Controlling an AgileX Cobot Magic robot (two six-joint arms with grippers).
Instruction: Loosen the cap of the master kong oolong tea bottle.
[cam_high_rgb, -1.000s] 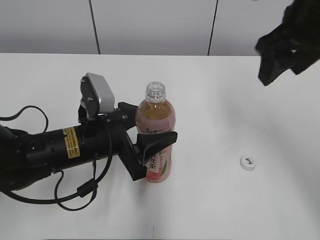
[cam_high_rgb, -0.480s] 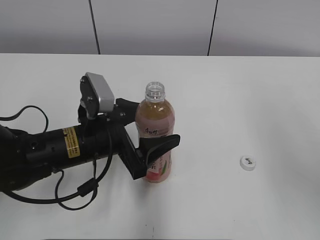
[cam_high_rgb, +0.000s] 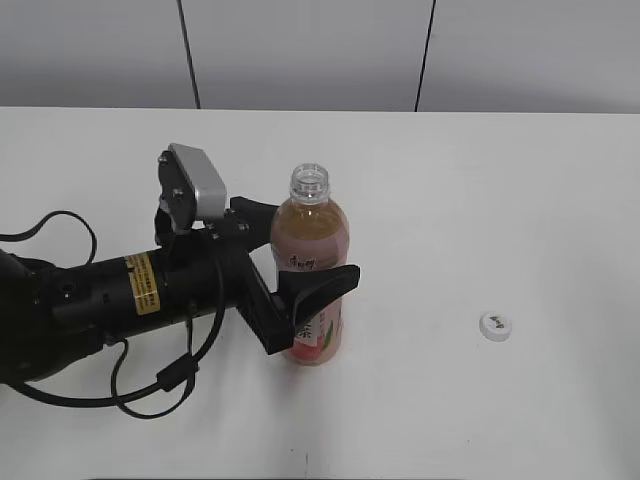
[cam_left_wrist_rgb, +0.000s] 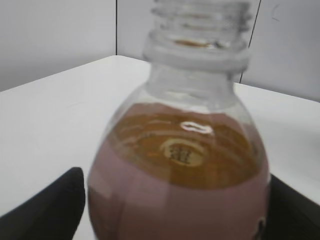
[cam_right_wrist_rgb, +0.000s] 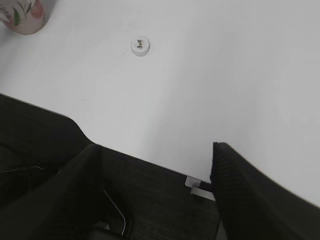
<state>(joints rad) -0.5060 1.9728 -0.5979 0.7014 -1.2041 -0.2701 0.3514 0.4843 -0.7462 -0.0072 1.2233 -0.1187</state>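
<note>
The master kong oolong tea bottle (cam_high_rgb: 312, 222) stands upright on the white table with its neck open. It fills the left wrist view (cam_left_wrist_rgb: 185, 165), and its base shows in the right wrist view (cam_right_wrist_rgb: 25, 15). The white cap (cam_high_rgb: 495, 326) lies on the table well to the right of the bottle and also shows in the right wrist view (cam_right_wrist_rgb: 140, 46). My left gripper (cam_high_rgb: 310, 245) sits around the bottle's label with its fingers on either side (cam_left_wrist_rgb: 172, 210); a thin gap shows at one finger. My right gripper (cam_right_wrist_rgb: 156, 150) is open and empty, out of the exterior view.
The white table (cam_high_rgb: 480, 200) ends at a grey panelled wall behind. The left arm and its cable (cam_high_rgb: 150, 385) lie across the table's left side. A dark area beyond the table's edge (cam_right_wrist_rgb: 150, 200) lies under the right gripper.
The right arm has left the exterior view at the upper right. The left gripper's fingers have spread slightly away from the bottle. The bottle and cap have not moved.
</note>
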